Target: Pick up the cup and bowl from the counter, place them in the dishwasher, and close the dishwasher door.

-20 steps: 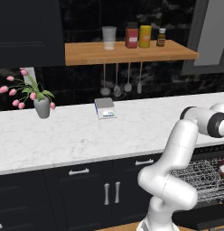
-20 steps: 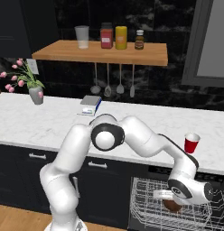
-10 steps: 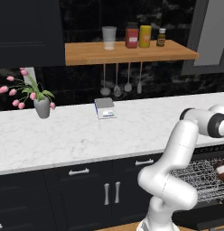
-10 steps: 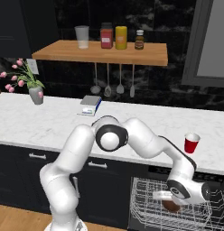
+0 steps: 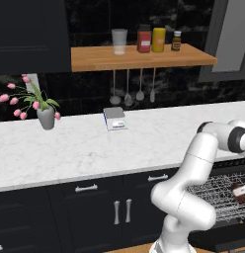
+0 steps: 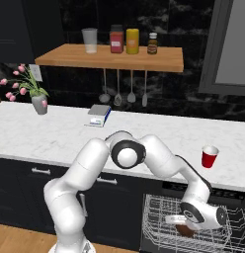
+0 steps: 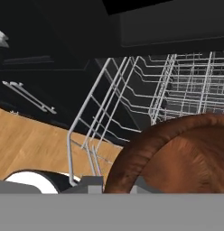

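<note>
Gripper, two-finger, clamped on the rim of the dark reddish-brown shallow bowl, held low over the silver wire rack of the open dishwasher. Small red cup stood on the white marble counter, near its front edge above the dishwasher. Wooden shelf carried jars.

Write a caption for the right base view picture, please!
The robot's gripper lowers the brown bowl into the dishwasher's wire rack, while the red cup waits on the counter.
</note>
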